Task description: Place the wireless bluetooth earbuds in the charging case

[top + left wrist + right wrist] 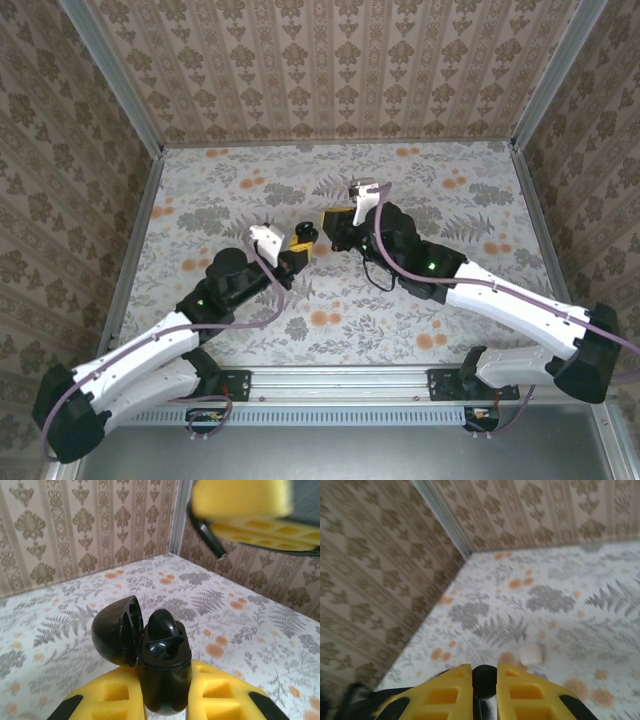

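left tool [165, 692] — charging case [164, 655] upright between its fingers, lid open

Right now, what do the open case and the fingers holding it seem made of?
Case: black hard plastic, glossy, judging by sharp highlights on lid and body. Fingers: yellow, matte, with moulded pockets; probably plastic or foam, unclear.

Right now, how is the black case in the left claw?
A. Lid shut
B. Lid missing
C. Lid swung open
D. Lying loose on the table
C: the case stands upright in the left claw, and its lid hangs open to one side.
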Robot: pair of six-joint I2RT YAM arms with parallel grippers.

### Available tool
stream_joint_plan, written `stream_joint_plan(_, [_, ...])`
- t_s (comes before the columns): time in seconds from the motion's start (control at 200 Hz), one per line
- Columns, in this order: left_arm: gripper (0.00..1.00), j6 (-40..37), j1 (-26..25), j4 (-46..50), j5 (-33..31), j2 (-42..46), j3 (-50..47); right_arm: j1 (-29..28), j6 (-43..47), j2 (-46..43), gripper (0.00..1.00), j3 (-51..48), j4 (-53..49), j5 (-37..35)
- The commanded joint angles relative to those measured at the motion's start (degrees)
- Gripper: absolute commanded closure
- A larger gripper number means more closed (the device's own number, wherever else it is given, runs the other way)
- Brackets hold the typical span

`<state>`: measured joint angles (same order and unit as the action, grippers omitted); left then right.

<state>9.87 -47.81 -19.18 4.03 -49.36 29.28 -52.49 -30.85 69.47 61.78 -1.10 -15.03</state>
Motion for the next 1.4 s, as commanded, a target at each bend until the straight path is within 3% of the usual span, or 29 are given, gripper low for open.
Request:
stream_joint_plan(0.0, [1.0, -0.16, -1.52, -8.67, -2.78, -3.34, 3.35, -1.17, 3.62, -2.57, 0.86, -2.48, 8.52, -1.24])
stream_joint_plan(0.355, [1.0, -0.12, -4.63, -13.73, -5.26, -5.84, 4.67, -2.35, 5.65, -2.24, 0.87, -5.77, 16.08, 0.54])
stream_joint_plan(0.64, [1.0, 0.59, -5.09, -14.98, -5.48, -4.84, 3.54, -2.35, 2.9, -1.99, 0.87, -4.13, 13.07, -4.27])
stream_joint_plan(0.78, [1.0, 0.21, -5.26, -15.68, -5.81, -4.82, 3.13, -2.35, 1.52, -2.15, 0.87, -4.81, 14.06, -3.04])
stream_joint_plan(1.395, [1.0, 1.61, -5.63, -16.52, -6.04, -4.76, 2.4, -2.49, 9.14, 1.27, 0.88, -7.98, 25.71, -0.74])
